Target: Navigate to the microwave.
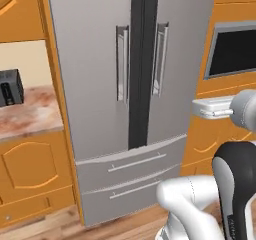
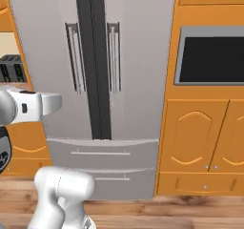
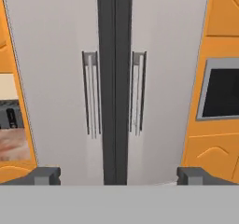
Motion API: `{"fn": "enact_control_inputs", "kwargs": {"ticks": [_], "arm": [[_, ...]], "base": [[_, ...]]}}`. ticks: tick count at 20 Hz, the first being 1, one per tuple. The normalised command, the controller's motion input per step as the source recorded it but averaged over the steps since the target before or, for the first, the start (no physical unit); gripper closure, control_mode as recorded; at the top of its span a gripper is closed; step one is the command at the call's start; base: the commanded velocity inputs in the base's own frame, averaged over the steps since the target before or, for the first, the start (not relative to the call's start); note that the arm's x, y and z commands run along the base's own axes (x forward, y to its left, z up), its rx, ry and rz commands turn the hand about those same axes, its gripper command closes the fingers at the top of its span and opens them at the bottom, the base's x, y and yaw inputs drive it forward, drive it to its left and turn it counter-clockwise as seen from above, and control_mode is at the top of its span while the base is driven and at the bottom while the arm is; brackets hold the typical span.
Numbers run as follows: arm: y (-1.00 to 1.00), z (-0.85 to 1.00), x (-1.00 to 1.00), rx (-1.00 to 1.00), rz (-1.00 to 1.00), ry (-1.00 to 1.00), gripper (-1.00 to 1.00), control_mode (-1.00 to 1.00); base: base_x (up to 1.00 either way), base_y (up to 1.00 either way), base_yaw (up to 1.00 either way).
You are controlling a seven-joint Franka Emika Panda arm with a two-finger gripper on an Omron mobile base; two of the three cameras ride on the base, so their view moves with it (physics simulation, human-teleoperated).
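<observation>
The fridge (image 2: 95,80) fills the middle of both base views, tall, grey, with two doors and two drawers below. The microwave (image 2: 212,56) is set into the orange cabinets (image 2: 195,137) just to the right of the fridge, above a pair of cabinet doors. The gripper (image 3: 119,175) faces the fridge's dark centre seam, its fingers (image 3: 44,175) spread wide with nothing between them; the microwave lies off to its right. Left of the fridge, a black toaster (image 1: 10,87) stands on a stone counter (image 1: 30,115).
</observation>
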Motion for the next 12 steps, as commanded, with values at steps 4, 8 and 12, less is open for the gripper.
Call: {"fn": "enact_control_inputs", "kwargs": {"ticks": [4, 8, 12], "arm": [[0.0, 0.0, 0.0, 0.0, 0.0, 0.0, -1.0, 1.0], [0.0, 0.0, 0.0, 0.0, 0.0, 0.0, -1.0, 1.0], [0.0, 0.0, 0.0, 0.0, 0.0, 0.0, -1.0, 1.0]], "base": [[0.85, -1.0, 0.0], [1.0, -1.0, 0.0], [0.7, -1.0, 0.0]]}}
